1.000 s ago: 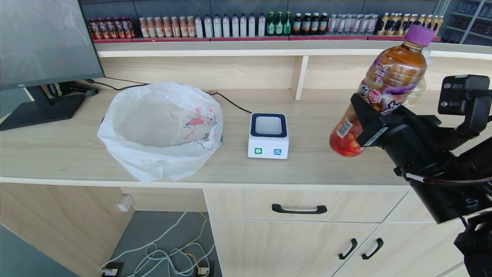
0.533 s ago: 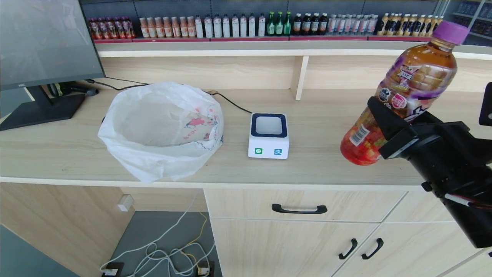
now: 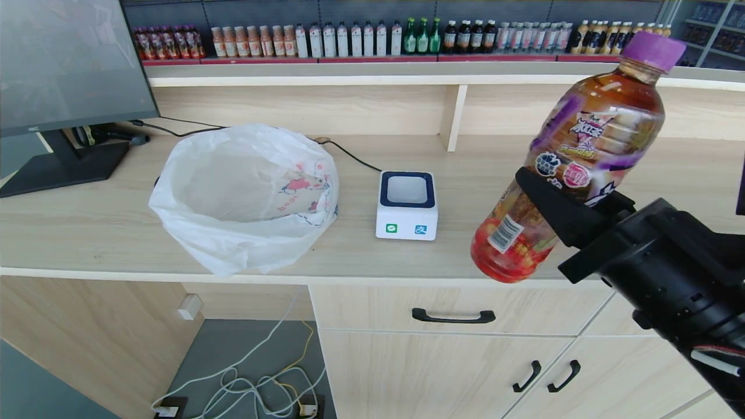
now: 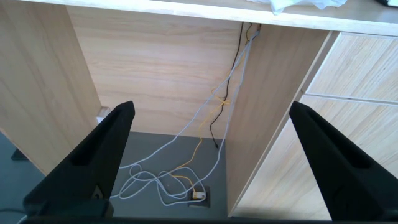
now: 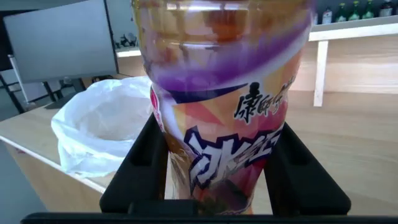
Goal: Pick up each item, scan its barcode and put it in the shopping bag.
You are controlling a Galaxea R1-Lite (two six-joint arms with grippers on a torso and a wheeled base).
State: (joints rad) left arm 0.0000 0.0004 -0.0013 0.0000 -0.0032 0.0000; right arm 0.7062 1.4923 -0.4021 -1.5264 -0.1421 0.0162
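Note:
A tea bottle point(image 3: 570, 163) with a purple cap and a barcode near its base hangs tilted above the counter's front edge on the right, my right gripper point(image 3: 573, 212) shut around its lower half. The right wrist view has the bottle point(image 5: 224, 106) close up between the two black fingers point(image 5: 140, 168). The white scanner point(image 3: 406, 205) with a dark blue frame sits mid-counter, left of the bottle. The white shopping bag point(image 3: 247, 192) stands open farther left. My left gripper point(image 4: 211, 162) hangs open below the counter, nothing between its fingers.
A monitor point(image 3: 64, 75) stands at the counter's back left, with a cable running behind the bag. A low wooden divider point(image 3: 454, 116) rises behind the scanner. Shelves of bottles point(image 3: 378, 38) line the far wall. Cables point(image 4: 186, 174) lie on the floor under the counter.
My right gripper carried the bottle first right and up, then back left and toward the counter's front edge, closer to the scanner. The bag and scanner stayed put.

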